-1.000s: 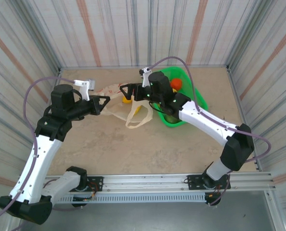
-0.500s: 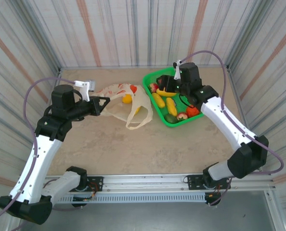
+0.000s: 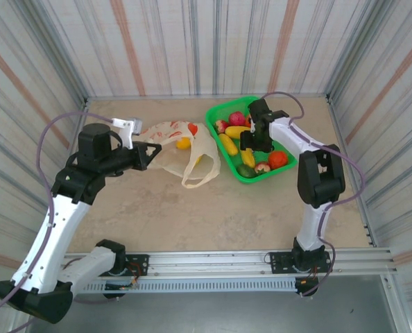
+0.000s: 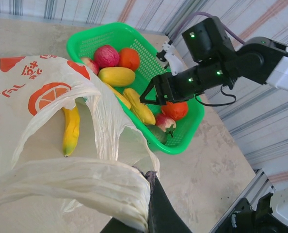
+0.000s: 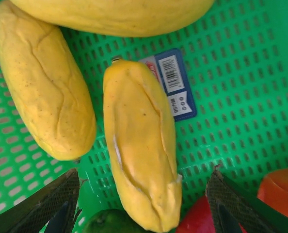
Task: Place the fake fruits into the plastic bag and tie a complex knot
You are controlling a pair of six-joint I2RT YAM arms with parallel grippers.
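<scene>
- The right arm's fingers (image 5: 52,204) had swung away from the thin cream plastic carrier bag with red and orange fruit-slice print (image 3: 170,156). A second ago they were at the bag mouth; now they were down inside the green plastic mesh basket (image 4: 88,41).
- They were open and empty, one on each side of a long yellow plastic fruit (image 5: 139,145) lying on the basket floor beside a blue barcode label (image 5: 173,82). They were not yet closed on it.
- The left arm's fingers (image 4: 158,208) had barely shifted and stayed clamped on a bunched edge of the bag, holding the mouth lifted and open toward the basket.
- The bag lay on the beige table (image 3: 192,215), just left of the basket, with one loop handle trailing toward the near edge.
- A small yellow plastic banana (image 4: 71,128) was already inside the bag, seen through the open mouth.
- Most fruit was still in the basket: more yellow pieces, a red-pink apple (image 4: 106,56), an orange round fruit (image 4: 129,57), and another orange-red one (image 4: 175,110) near the right arm.
- Judgement: one drop-off looked finished and the next pick was set up. The loading was at an early stage, and the handles were untied, so no knot had been started.
- Next move likely needed: close on the yellow fruit and carry it to the held-open mouth.
</scene>
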